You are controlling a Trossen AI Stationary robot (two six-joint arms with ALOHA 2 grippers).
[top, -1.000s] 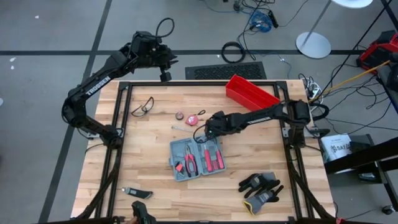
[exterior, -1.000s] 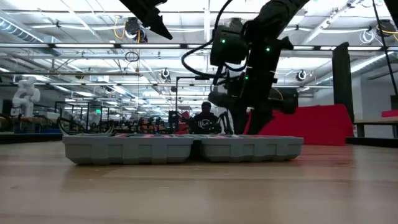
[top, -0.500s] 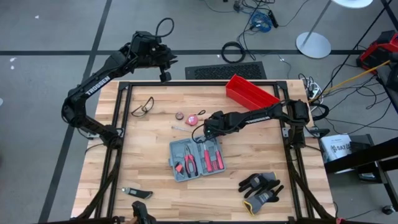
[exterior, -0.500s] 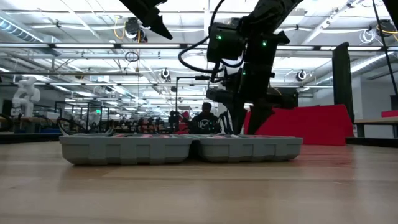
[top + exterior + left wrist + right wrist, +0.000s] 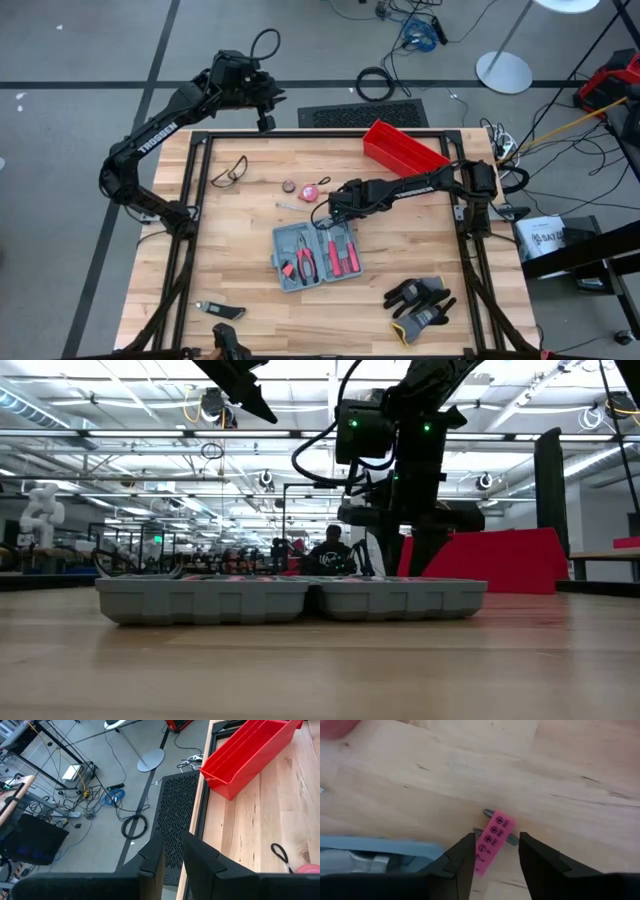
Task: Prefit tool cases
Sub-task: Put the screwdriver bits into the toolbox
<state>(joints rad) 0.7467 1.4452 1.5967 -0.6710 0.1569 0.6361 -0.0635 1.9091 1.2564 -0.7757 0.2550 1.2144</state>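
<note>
While open, right end effector (image 5: 496, 851) straddles pink bit holder (image 5: 492, 842) — beside tool case (image 5: 316, 255)

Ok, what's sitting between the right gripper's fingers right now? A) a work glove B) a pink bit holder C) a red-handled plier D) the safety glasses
B: the right wrist view shows the pink bit holder lying on the wood between the open fingers, beside the tool case.

Pale wood planks make up the surface (image 5: 250, 300), matt and lightly grained. The open tool case (image 5: 316, 256) looks matt grey moulded plastic. The red bin (image 5: 402, 148) shows smooth, slightly glossy plastic. The gloves (image 5: 420, 305) look like dark cloth.
</note>
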